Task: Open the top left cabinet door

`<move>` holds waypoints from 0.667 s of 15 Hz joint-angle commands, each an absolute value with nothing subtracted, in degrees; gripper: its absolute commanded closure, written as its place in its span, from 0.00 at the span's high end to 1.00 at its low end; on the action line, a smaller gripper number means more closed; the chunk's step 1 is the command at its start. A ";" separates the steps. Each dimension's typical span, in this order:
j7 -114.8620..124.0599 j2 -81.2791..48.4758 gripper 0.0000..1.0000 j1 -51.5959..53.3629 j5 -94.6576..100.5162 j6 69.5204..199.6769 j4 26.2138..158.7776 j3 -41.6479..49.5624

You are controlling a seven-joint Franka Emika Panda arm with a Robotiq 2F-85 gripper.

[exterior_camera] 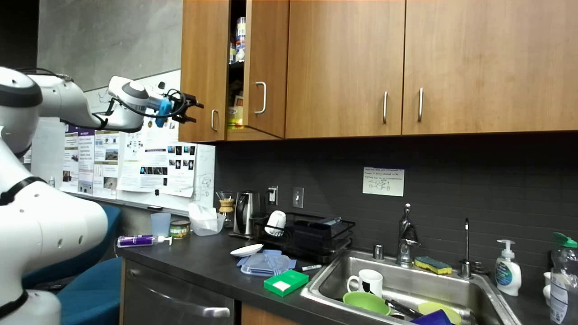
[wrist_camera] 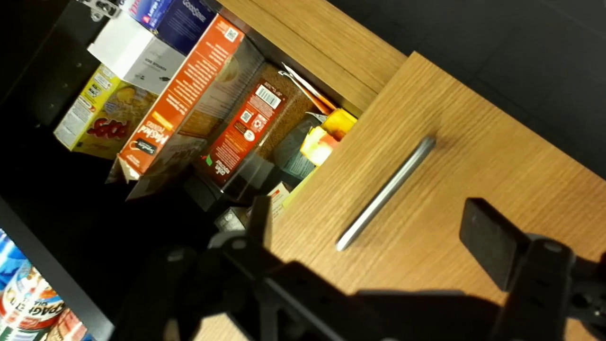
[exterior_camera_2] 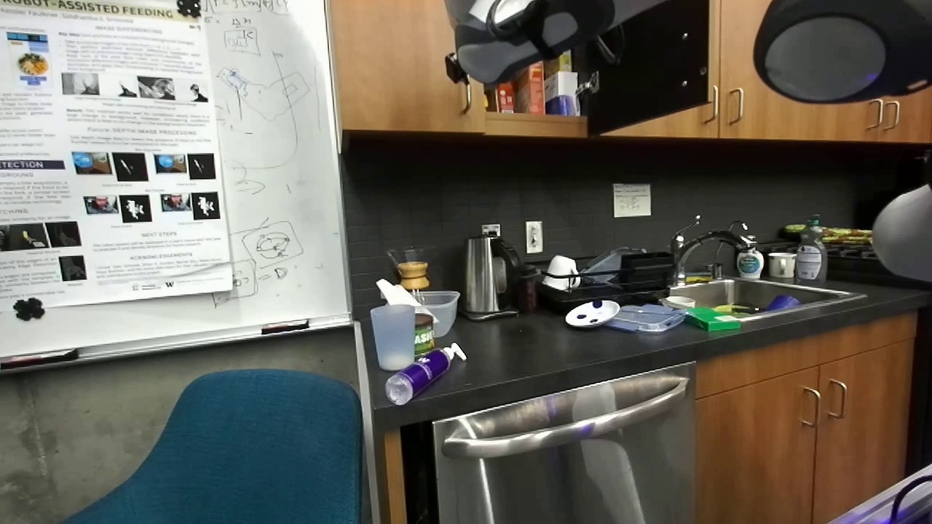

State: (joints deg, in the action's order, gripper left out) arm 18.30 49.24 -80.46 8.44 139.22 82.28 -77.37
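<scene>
Alignment with the bar handle (exterior_camera: 212, 120) of the top left cabinet door (exterior_camera: 198, 58) is judged to be the step in hand. In an exterior view, that door is seen at the far left of the overhead row, a tall, flat panel of honey-brown grain, apparently closed. The Robotiq gripper (exterior_camera: 197, 113) is held just beside the bar handle, its jaws spread wide and nothing gripped. The neighbouring door (exterior_camera: 266, 58), faced in the same smooth wood, is swung outward.

In an exterior view, the gripper is mostly hidden by the robot arm (exterior_camera_2: 539, 36), so its spread cannot be told there. Lower down, a steel dishwasher (exterior_camera_2: 524, 480) is crossed by a bowed pull (exterior_camera_2: 575, 431), and a glass pour-over coffee maker (exterior_camera_2: 413, 275) is collared in pale wood.

In the wrist view, the bar handle, a straight metal rod, is framed between blocky dark fingertips (wrist_camera: 490, 241) with space on either side (whether it lies at their depth cannot be told). Next, the fingertips probably need to be brought forward around the rod, closed on it and drawn back along the door's swing. Inside, a sharp-cornered orange mashed-potato box (wrist_camera: 182, 94) and a yellow Pops cereal box (wrist_camera: 104, 113) are shown, and a rounded spaghetti can (wrist_camera: 33, 298) is set apart by a black shelf (wrist_camera: 52, 272).
</scene>
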 commanded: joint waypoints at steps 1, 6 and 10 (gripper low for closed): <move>18.02 49.24 1.00 -84.96 6.19 140.90 78.22 -79.51; 17.21 49.41 1.00 -89.20 3.46 139.18 76.13 -82.45; 16.84 49.62 1.00 -91.92 2.30 138.28 75.36 -84.12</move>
State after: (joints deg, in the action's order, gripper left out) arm 18.25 49.33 -89.18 4.16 139.73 77.80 -83.06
